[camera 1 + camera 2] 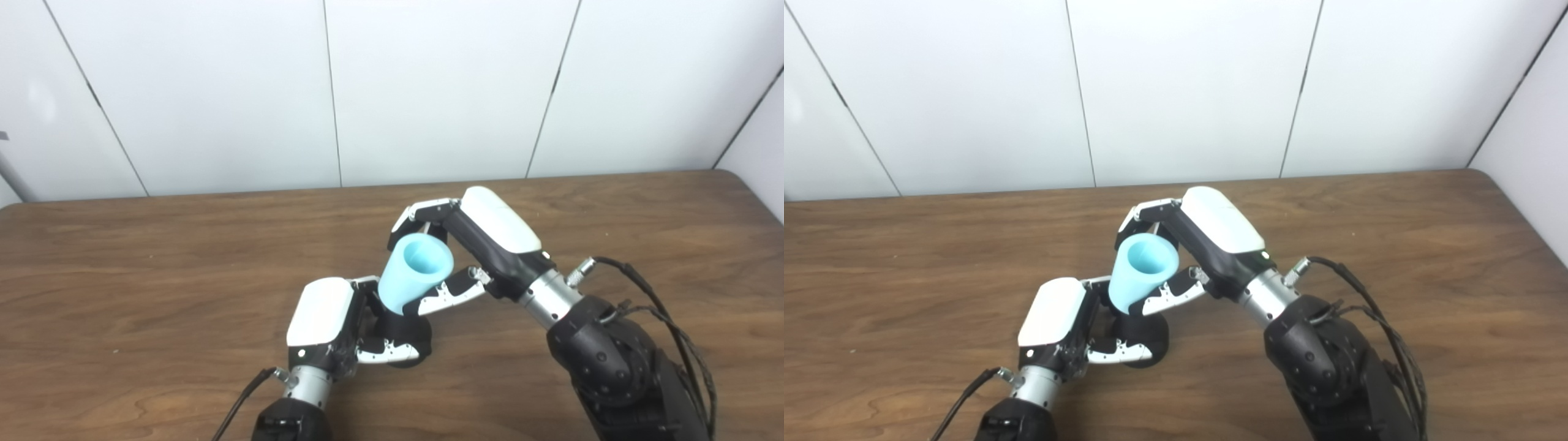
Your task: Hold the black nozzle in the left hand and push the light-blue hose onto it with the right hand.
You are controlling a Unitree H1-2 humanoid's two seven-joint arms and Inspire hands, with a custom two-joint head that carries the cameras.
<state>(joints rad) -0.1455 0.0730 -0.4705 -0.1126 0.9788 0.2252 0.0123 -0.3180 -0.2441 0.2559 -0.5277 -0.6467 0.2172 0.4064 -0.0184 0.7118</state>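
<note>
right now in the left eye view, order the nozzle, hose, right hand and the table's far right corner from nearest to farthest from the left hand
1. Nozzle, held in the left hand.
2. Hose, just above it.
3. Right hand, up and right, gripping the hose.
4. Table's far right corner, far right.

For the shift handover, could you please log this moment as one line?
left hand: shut on black nozzle | right hand: shut on light-blue hose | hose: tilted, lower end meets nozzle | wooden table

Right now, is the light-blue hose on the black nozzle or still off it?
On it, it seems: the light-blue hose runs down into the black nozzle, no gap showing. How deep it sits cannot be told.
</note>
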